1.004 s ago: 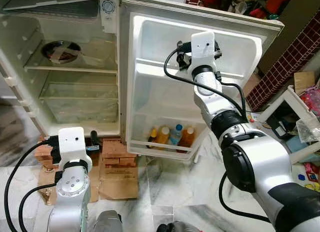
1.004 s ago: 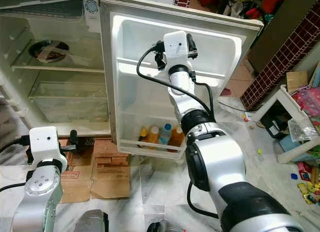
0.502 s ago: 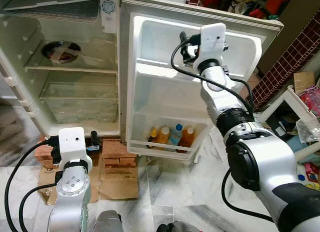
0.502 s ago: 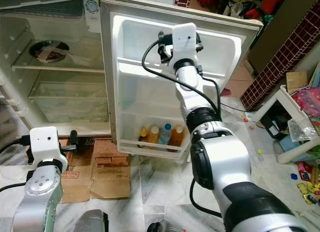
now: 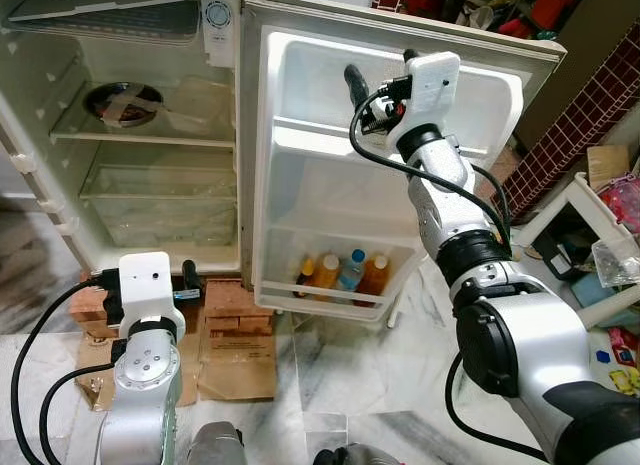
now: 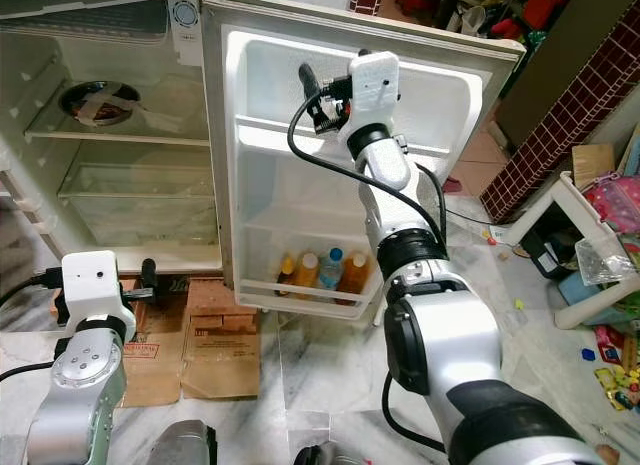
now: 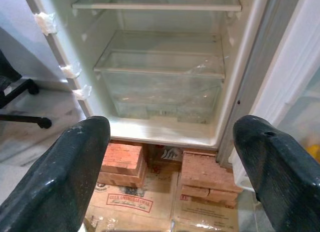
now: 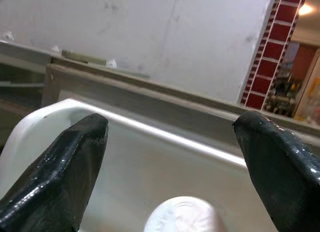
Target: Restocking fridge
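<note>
Four bottles (image 5: 341, 272) stand in door bin (image 5: 300, 297) (crisper drawer (image 5: 160, 217) bare).

four bottles (image 5: 345, 272), two pincers (image 7: 172, 157), one dish (image 5: 122, 101)

The right gripper (image 5: 375, 70) has swung up and rightward along the fridge door's (image 5: 300, 205) top shelf (image 5: 480, 100).

We see only the rounded white cap (image 8: 181, 215) of something between the right gripper's fingers (image 8: 60, 167), cut off by the frame edge.
</note>
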Tool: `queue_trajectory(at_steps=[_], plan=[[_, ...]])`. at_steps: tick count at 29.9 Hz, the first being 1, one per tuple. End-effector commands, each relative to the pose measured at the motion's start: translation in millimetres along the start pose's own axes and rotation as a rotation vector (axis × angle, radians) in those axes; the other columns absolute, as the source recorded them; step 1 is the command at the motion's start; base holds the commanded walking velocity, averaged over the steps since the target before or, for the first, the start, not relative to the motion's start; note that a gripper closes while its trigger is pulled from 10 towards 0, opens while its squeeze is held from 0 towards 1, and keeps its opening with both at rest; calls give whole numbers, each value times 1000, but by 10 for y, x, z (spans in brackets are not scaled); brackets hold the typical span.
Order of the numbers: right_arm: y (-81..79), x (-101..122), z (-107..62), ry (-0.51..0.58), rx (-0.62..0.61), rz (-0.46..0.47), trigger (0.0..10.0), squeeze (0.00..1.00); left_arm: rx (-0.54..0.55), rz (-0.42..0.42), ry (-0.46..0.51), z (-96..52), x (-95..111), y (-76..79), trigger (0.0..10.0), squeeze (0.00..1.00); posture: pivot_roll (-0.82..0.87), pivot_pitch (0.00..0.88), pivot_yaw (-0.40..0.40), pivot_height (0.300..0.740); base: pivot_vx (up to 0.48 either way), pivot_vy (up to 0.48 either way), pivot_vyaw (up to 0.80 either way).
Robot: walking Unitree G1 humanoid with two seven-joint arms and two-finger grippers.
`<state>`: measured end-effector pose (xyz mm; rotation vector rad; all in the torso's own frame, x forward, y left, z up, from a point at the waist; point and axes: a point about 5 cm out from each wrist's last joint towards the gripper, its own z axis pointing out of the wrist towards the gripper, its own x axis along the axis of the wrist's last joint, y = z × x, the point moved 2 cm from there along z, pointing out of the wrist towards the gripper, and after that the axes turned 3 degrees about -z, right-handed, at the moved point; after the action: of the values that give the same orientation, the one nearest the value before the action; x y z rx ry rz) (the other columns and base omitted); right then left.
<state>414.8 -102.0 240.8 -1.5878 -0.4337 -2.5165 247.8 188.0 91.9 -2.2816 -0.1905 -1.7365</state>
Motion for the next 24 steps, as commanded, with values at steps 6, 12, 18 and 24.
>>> queue_trajectory(at_steps=[6,12,18,24], plan=[[283,60,-136,45,-90,-67,10000,1000,-6,4,6,-10,4,14,10000,0,227,22,-156,740,0,0,0],[186,-42,-512,39,40,-5,10000,937,1,6,14,-14,19,-16,10000,0,216,24,-158,740,0,0,0],[22,-294,-789,-114,250,68,10000,714,-12,12,25,-9,29,19,10000,0,202,22,-150,740,0,0,0],[-222,-382,-801,-183,376,93,10000,522,-22,15,24,8,30,44,10000,0,205,21,-149,740,0,0,0]])
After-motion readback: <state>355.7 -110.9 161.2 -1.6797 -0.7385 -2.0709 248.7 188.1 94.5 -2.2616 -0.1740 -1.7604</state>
